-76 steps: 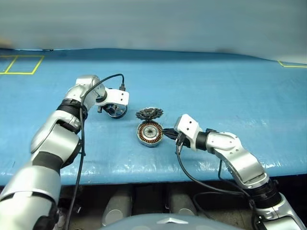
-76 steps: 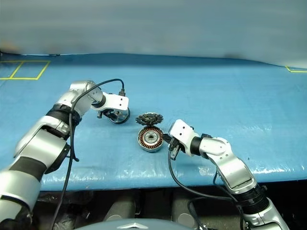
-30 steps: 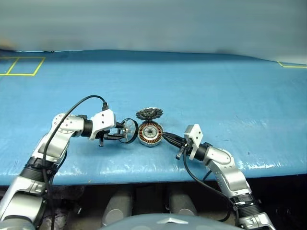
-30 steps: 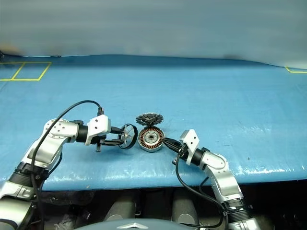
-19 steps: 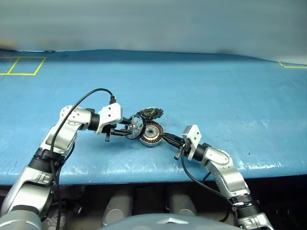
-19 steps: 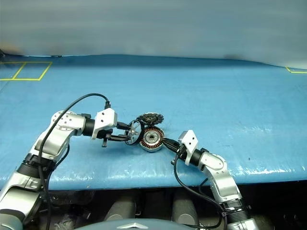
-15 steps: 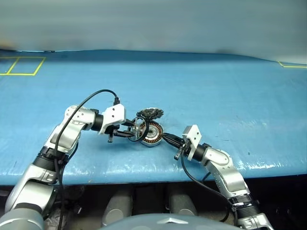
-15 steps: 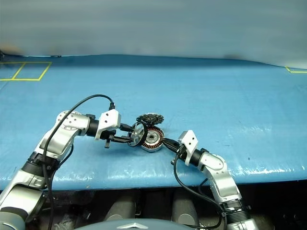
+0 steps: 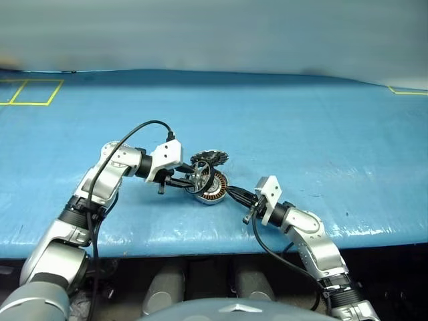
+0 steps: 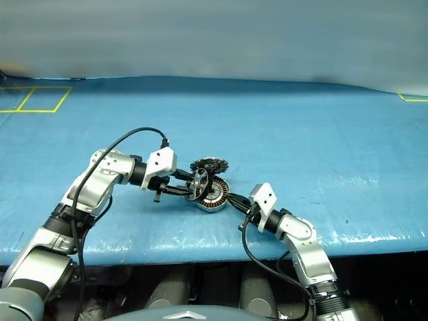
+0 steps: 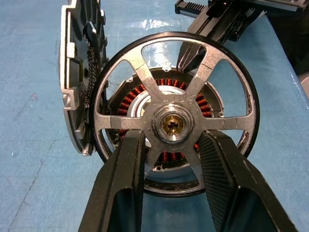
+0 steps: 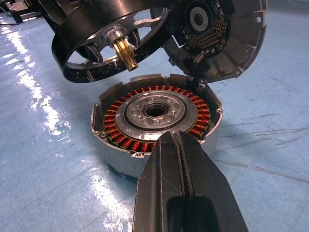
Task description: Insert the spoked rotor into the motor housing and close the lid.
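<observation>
The motor housing (image 12: 157,123) lies flat on the blue worktop (image 9: 321,127) near its near edge, copper windings facing up. In the head views the spoked rotor (image 9: 202,178) and the left pincer (image 9: 194,182) cover much of its left side, so its rim there cannot be made out. The lid (image 9: 208,158) stands open at the housing's far side, ribbed dark face towards the camera; its joint to the housing is hidden behind the rotor.

The left arm reaches in from the left, pincer angled downward and to the right. Its two black fingers (image 11: 128,169) grasp the rotor on either side of the hub. The rotor is held tilted, above and partly over the housing's left portion, not seated.

The right arm comes from the near right, pincer (image 9: 233,192) about level, pointing far-left. Its fingers (image 12: 183,179) are clenched together, empty, tips at the housing's near-right wall; actual contact cannot be confirmed.

The left wrist view shows the windings through the rotor's spokes and the lid edge-on beside it. The right wrist view shows a brass shaft (image 12: 123,52) projecting from the rotor's hub, off-centre from the housing's central bore, and the gap between rotor and housing.
</observation>
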`<state>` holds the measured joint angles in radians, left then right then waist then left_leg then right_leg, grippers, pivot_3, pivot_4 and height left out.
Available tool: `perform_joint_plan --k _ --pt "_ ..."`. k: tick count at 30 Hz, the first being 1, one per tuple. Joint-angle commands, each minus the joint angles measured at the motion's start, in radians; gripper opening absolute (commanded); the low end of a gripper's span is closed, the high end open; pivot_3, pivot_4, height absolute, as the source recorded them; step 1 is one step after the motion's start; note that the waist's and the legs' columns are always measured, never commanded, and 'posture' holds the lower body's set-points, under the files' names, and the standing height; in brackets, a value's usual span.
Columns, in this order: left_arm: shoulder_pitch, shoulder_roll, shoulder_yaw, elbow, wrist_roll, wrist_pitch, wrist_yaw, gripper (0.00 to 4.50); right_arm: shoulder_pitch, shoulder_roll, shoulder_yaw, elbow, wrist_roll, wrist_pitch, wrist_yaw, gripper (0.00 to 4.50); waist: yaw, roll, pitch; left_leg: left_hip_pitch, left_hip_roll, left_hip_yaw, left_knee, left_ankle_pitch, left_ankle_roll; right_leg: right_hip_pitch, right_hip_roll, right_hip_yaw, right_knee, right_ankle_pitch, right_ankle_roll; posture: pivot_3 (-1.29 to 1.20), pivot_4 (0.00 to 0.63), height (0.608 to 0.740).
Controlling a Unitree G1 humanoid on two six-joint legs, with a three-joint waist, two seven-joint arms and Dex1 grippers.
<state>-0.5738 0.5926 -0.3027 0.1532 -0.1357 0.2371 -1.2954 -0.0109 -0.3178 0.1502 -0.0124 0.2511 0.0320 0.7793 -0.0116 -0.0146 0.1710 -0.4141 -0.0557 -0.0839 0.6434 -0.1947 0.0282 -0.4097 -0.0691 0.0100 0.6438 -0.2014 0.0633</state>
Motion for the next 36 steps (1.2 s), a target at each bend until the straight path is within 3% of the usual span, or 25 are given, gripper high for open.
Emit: perform_joint_plan --k 1,25,32,36 --pt "-0.038 -0.009 0.001 0.005 -0.004 0.001 -0.010 1.55 0.010 0.003 -0.003 0.000 0.001 -0.010 -0.003 0.00 -0.001 0.000 0.000 0.000 0.000 0.000 0.000 0.000 0.000 0.000 0.000 0.000 0.000 0.000 0.000 0.00 0.150 0.740" --pt "-0.063 -0.036 -0.041 0.093 0.068 -0.097 -0.002 1.55 0.020 0.004 -0.003 0.010 0.000 -0.040 -0.007 0.00 -0.001 0.000 0.000 0.000 0.000 0.000 -0.001 0.000 0.000 0.000 0.000 0.001 0.000 0.000 0.000 0.00 0.150 0.740" --pt "-0.068 -0.065 -0.012 0.113 0.090 -0.172 0.071 3.60 0.020 0.004 -0.002 0.004 -0.004 -0.039 -0.014 0.00 0.001 0.000 0.000 0.000 0.000 0.000 -0.001 0.000 0.000 0.000 0.000 0.001 0.000 0.000 0.000 0.00 0.150 0.740" --pt "-0.073 -0.067 -0.008 0.113 0.084 -0.188 0.075 3.60 0.019 0.003 -0.002 0.004 -0.004 -0.037 -0.016 0.00 0.000 0.000 0.000 0.000 0.000 0.000 -0.001 0.000 0.000 0.000 0.000 0.000 0.000 0.000 0.000 0.00 0.150 0.740"
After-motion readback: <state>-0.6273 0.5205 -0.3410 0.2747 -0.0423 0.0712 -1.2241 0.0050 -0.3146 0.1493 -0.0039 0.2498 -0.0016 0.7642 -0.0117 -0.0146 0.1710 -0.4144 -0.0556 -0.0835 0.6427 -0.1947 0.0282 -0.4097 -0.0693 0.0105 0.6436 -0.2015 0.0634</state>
